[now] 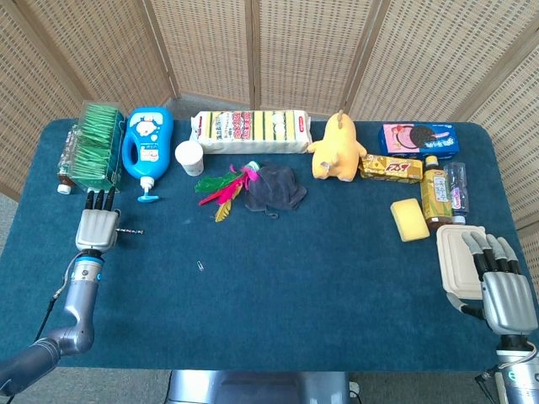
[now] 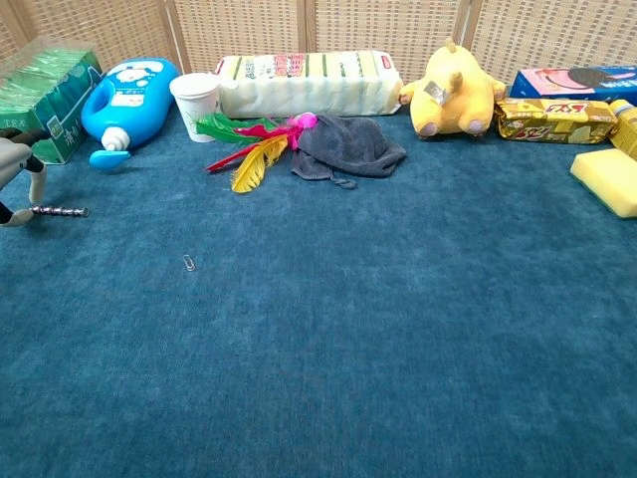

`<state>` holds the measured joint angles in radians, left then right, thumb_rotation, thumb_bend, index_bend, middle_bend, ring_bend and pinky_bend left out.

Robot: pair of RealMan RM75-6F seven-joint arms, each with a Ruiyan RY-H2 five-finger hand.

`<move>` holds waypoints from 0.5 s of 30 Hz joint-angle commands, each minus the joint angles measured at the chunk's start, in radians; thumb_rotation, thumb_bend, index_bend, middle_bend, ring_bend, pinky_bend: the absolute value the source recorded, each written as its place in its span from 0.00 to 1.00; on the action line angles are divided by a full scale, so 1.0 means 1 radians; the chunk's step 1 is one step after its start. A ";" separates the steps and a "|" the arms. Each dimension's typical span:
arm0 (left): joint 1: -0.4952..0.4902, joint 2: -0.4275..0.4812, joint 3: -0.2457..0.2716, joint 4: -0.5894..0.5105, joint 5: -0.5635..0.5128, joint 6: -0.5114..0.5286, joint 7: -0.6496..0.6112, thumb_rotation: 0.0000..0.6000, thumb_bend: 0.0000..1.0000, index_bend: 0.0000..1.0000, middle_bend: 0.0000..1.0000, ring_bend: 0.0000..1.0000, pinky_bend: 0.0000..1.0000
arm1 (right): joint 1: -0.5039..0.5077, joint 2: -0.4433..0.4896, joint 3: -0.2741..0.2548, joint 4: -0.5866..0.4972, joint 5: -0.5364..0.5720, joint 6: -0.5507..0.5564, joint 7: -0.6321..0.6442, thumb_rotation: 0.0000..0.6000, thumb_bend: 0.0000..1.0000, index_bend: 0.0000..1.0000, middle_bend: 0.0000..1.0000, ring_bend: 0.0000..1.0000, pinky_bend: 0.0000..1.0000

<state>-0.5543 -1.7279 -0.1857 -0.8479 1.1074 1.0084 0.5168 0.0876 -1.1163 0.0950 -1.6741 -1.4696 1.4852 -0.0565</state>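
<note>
blue tabletop under the left hand, fingers flat and holding nothing, with a small metal bit just beside its thumb, so a careful pinch looks wisest; right hand hovers spread over a lidded box.
</note>
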 commanded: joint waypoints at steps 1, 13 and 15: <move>-0.001 -0.002 0.001 0.003 0.001 0.000 0.003 1.00 0.63 0.50 0.00 0.00 0.03 | 0.000 0.001 0.000 -0.001 -0.001 0.000 0.001 1.00 0.00 0.00 0.00 0.00 0.00; -0.011 -0.023 -0.017 0.005 -0.031 0.008 0.068 1.00 0.63 0.50 0.00 0.00 0.03 | 0.000 0.006 -0.002 -0.007 0.002 -0.003 -0.003 1.00 0.00 0.00 0.00 0.00 0.00; -0.013 -0.024 -0.018 0.002 -0.035 0.008 0.079 1.00 0.63 0.50 0.00 0.00 0.03 | 0.000 0.007 -0.002 -0.007 0.002 -0.003 0.000 1.00 0.00 0.00 0.00 0.00 0.00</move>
<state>-0.5656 -1.7508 -0.2028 -0.8442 1.0750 1.0162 0.5919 0.0873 -1.1094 0.0934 -1.6810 -1.4676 1.4820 -0.0568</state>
